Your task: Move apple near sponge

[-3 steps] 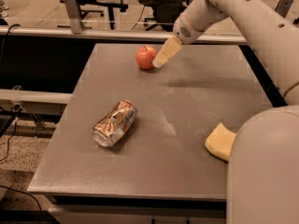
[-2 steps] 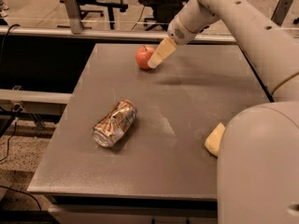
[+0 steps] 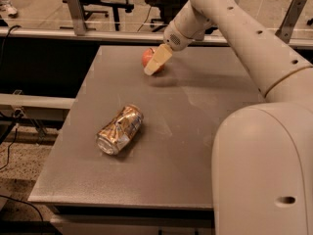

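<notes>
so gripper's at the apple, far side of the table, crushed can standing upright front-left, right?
No. The camera view shows the crushed can lying on its side, not upright. The gripper is at the apple, far side of the table.

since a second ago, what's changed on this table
The gripper has slid left and now overlaps the right side of the apple; a grasp cannot be confirmed. The big near section of the arm swung left too and now hides the sponge. The apple and the crushed can stayed put.
</notes>
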You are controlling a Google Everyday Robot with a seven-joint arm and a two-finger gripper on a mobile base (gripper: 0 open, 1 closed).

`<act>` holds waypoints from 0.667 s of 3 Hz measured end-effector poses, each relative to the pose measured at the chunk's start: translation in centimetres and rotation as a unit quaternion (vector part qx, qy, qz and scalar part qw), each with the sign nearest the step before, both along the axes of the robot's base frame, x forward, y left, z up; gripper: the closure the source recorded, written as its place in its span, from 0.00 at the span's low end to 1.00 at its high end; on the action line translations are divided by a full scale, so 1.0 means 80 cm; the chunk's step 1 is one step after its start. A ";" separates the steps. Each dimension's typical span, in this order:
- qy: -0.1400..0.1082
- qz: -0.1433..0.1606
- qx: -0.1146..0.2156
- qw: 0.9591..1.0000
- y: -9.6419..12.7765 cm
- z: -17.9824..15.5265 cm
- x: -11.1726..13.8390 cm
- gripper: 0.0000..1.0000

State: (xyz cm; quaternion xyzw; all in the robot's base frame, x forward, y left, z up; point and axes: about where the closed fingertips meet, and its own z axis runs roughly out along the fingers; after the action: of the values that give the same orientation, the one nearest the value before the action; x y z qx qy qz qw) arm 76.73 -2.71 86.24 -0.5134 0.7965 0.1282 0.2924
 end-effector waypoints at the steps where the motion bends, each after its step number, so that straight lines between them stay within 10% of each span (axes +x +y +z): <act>1: 0.004 0.005 -0.003 1.000 0.009 -0.004 0.000 0.26; 2: 0.005 0.010 -0.001 1.000 0.013 -0.003 -0.002 0.48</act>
State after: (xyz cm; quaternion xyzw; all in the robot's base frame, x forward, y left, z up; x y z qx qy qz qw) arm 76.59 -1.66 86.00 -0.5214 0.7927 0.1326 0.2866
